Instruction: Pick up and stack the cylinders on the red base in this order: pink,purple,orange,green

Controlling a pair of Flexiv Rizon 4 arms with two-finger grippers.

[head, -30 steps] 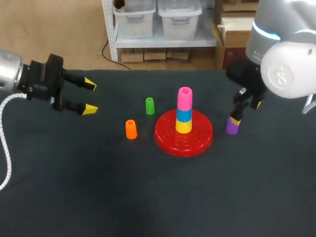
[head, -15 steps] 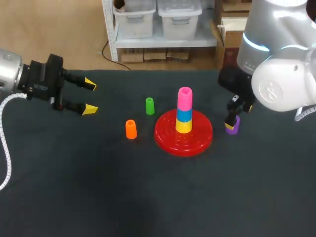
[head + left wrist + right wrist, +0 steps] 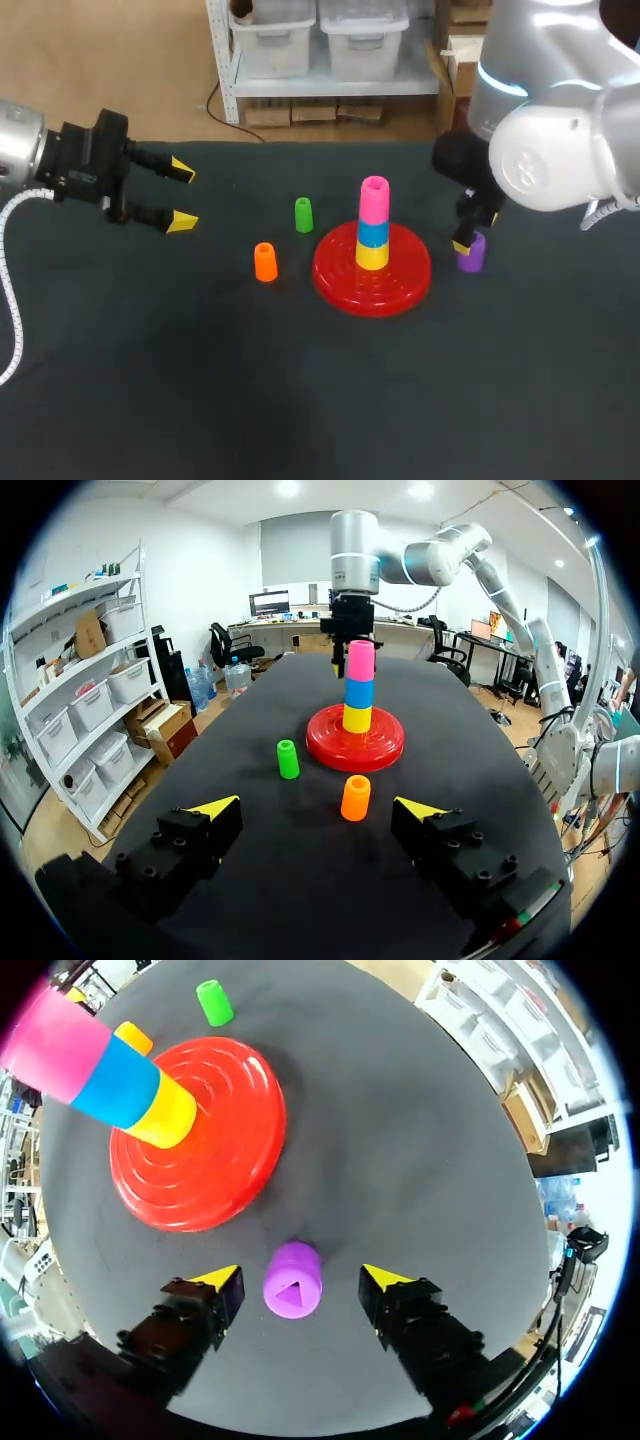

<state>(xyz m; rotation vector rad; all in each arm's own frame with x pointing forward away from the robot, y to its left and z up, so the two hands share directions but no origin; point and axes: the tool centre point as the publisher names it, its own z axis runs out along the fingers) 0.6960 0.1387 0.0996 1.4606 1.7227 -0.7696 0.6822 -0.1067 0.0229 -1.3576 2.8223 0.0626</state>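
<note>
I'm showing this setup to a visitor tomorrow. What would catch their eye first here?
The red base mid-table, carrying a yellow-blue tower topped by the pink cylinder. Next, the right hand open around the purple cylinder just right of the base, fingers not touching it. The orange cylinder and green cylinder stand loose left of the base.

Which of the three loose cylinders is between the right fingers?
The purple cylinder, untouched between the open fingers of the right gripper. The orange cylinder and green cylinder stand across the red base.
</note>
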